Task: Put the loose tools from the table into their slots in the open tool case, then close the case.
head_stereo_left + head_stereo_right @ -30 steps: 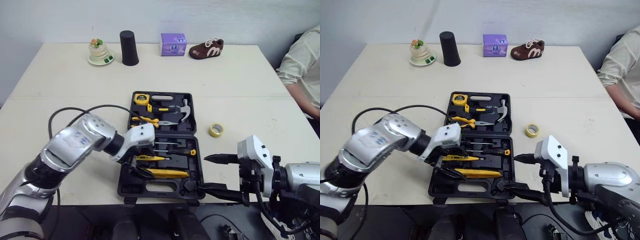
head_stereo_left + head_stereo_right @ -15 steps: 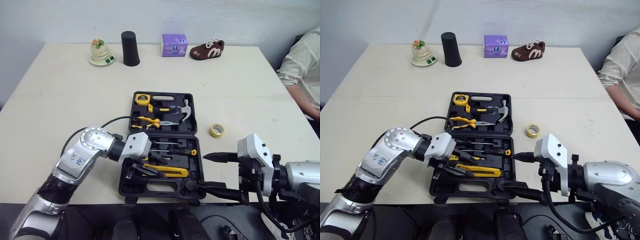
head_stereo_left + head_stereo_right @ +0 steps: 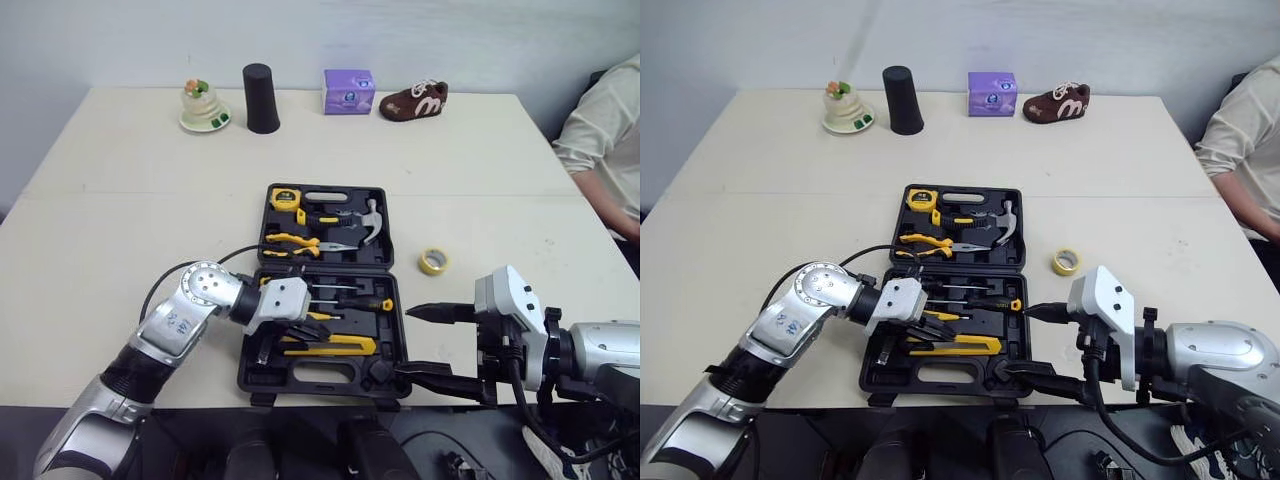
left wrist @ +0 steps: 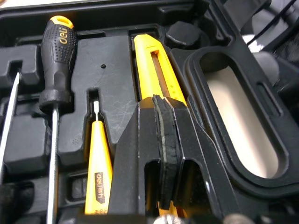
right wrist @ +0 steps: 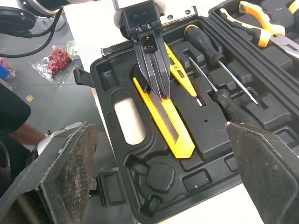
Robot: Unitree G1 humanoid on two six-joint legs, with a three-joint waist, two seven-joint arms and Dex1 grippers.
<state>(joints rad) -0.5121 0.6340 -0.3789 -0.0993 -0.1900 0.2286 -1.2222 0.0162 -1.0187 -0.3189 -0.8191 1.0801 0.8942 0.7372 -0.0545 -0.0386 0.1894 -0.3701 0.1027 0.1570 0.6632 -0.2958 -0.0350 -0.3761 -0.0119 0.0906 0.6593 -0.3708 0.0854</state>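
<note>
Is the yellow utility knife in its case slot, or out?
In. The yellow utility knife lies flat in its recess of the black plastic tool case, the shut left gripper on top. Fully seated: cannot tell.

1. This looks like an office-like robot test room or lab, with a plain pale wall [image 3: 450, 40] and a wide beige table [image 3: 480, 150].
2. Well beyond the left gripper's [image 5: 160, 93] jaws, unrelated props line the table's far edge: a figurine [image 3: 203, 104], a black cup [image 3: 261, 97], a purple box [image 3: 348, 90] and a brown shoe [image 3: 413, 100].
3. Far right of those jaws, a person's sleeve [image 3: 605, 130] shows at the table's side.
4. Black cables [image 5: 28, 25] lie on the grey floor [image 5: 28, 74].
</note>
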